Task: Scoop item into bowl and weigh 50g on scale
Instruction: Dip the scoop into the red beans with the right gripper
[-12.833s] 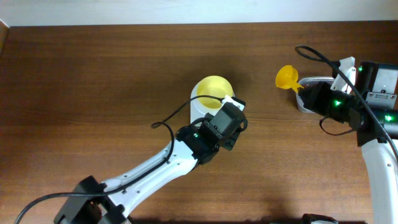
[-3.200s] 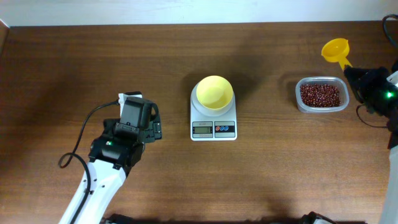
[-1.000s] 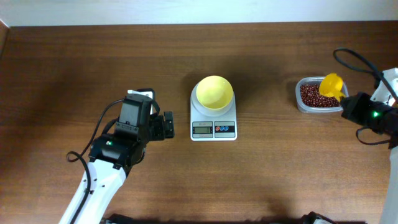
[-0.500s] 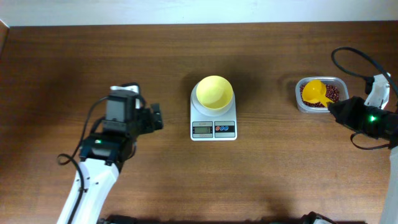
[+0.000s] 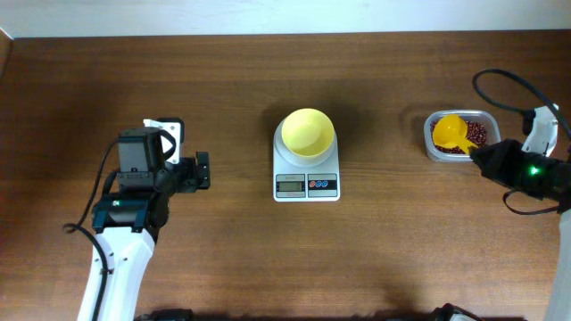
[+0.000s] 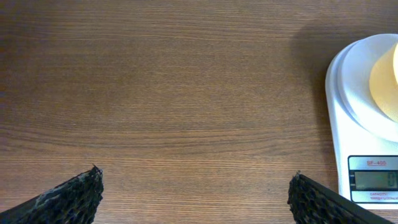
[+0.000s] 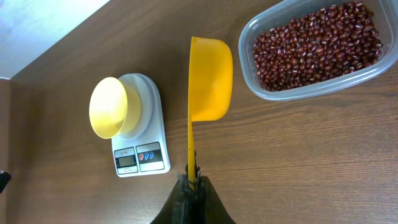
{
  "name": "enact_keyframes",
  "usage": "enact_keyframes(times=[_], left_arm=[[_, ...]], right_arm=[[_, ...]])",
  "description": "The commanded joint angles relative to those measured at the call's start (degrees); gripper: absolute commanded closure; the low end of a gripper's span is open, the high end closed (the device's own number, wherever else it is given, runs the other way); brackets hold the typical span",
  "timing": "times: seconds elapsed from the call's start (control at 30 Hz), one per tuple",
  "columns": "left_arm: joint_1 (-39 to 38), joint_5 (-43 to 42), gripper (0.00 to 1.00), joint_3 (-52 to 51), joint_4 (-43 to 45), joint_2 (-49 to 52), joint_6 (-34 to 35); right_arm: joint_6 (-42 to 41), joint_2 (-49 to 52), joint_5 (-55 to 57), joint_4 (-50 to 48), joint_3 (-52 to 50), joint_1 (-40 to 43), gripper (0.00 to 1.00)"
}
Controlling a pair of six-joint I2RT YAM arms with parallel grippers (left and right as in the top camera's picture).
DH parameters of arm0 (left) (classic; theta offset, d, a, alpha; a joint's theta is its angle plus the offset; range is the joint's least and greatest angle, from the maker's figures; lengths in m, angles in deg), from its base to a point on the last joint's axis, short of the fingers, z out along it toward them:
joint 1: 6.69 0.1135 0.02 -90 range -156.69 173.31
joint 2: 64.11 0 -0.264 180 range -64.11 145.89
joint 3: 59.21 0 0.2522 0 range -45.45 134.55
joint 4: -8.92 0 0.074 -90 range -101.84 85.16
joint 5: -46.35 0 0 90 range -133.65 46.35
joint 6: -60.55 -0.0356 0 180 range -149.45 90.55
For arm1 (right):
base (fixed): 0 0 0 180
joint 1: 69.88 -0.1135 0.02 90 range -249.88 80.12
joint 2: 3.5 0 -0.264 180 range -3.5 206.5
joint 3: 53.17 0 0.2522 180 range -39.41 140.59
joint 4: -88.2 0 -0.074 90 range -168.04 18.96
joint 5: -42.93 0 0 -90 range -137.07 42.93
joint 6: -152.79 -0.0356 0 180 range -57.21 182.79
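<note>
A: Grippers?
B: Two. Left gripper (image 6: 194, 173) spread wide, empty; right gripper (image 7: 193, 186) clenched on one scoop (image 7: 208, 78).
A: Mid-desk (image 5: 223, 80)?
B: One scale (image 5: 306, 183), one bowl (image 5: 308, 131) on it.
A: Right edge?
B: One tub (image 7: 311, 92); beans (image 7: 317, 43) inside, uncounted.

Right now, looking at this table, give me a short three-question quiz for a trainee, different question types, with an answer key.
1. True or false: the pale yellow bowl sits on the white scale.
2. Multiple choice: what does the right gripper hold? A, the yellow scoop by its handle; B, the bowl; C, nothing.
3. Short answer: is the left gripper open or shut?
Key: 1 true. 2 A. 3 open, holding nothing.
</note>
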Motion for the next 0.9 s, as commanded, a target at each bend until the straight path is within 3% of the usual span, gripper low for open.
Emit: enact_keyframes(times=[0.0,0.1,0.27,0.43,0.6,0.67,0.77,0.87], left_arm=[[0.3,0.8,0.01,-0.2,0.1,0.3,-1.1],[0.3,0.8,0.01,-0.2,0.1,0.3,-1.1],[0.3,0.8,0.01,-0.2,0.1,0.3,-1.1],[0.3,0.8,0.01,-0.2,0.1,0.3,-1.1],[0.3,0.8,0.01,-0.2,0.1,0.3,-1.1],[0.3,0.8,0.01,-0.2,0.1,0.3,-1.1],[0.3,0.8,0.01,-0.2,0.1,0.3,-1.1],[0.3,0.8,0.01,-0.2,0.1,0.3,-1.1]], right_arm=[[0.9,-0.1,-0.8,-1.1,0.4,0.3,0.96],[0.9,-0.1,-0.8,-2.0,0.5,-0.3,0.96],[0.6,-0.1,-0.8,-7.0,0.5,-9.0,0.96],[0.6,-0.2,-1.4,-7.3,4.2,-9.9,0.96],[1.4,-0.2,7.9,-7.4,5.0,-9.9,0.96],[2.9,-0.2,18.6,-7.5,5.0,-9.9,0.96],[12.4,0.4,25.2,-9.6,4.9,-9.9,0.96],[14.4,4.1,30.1,-9.5,4.9,-9.9,0.96]])
